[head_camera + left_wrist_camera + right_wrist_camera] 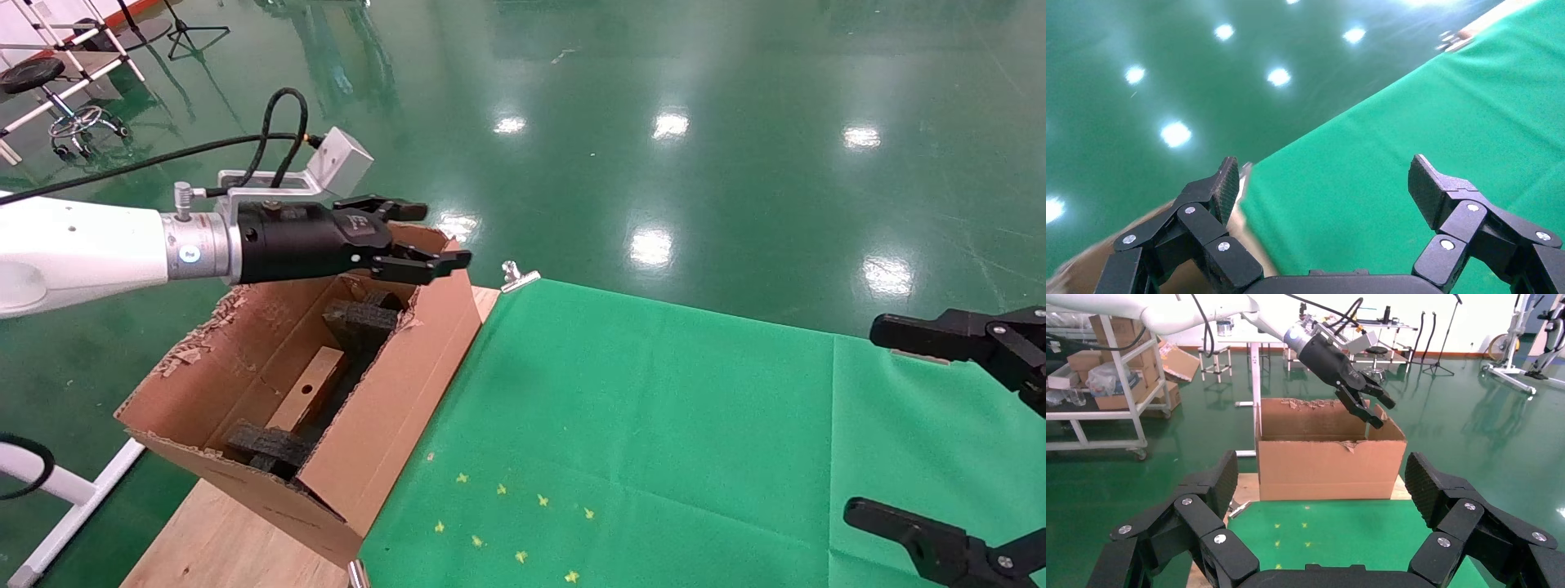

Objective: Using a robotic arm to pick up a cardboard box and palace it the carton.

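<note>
The carton (392, 408), large with ragged torn flaps, stands at the left end of the table. The cardboard box (309, 390), small with a round hole in its upper face, lies inside it between black foam pieces (359, 322). The robotic arm's left gripper (441, 237) hovers open and empty above the carton's far end, pointing right. In the left wrist view the left gripper (1323, 177) has only green cloth between its fingers. My right gripper (862, 420) is open and empty at the table's right edge. The right wrist view shows the right gripper (1321, 471), the carton (1330, 459) and the left gripper (1373, 407) above it.
A green cloth (654, 408) covers the table, held by a metal clip (516, 276) at its far corner. Bare wooden tabletop (221, 539) shows under the carton. Small yellow marks (523, 523) dot the cloth near the front. Shelves and stands (1107, 386) stand beyond on the green floor.
</note>
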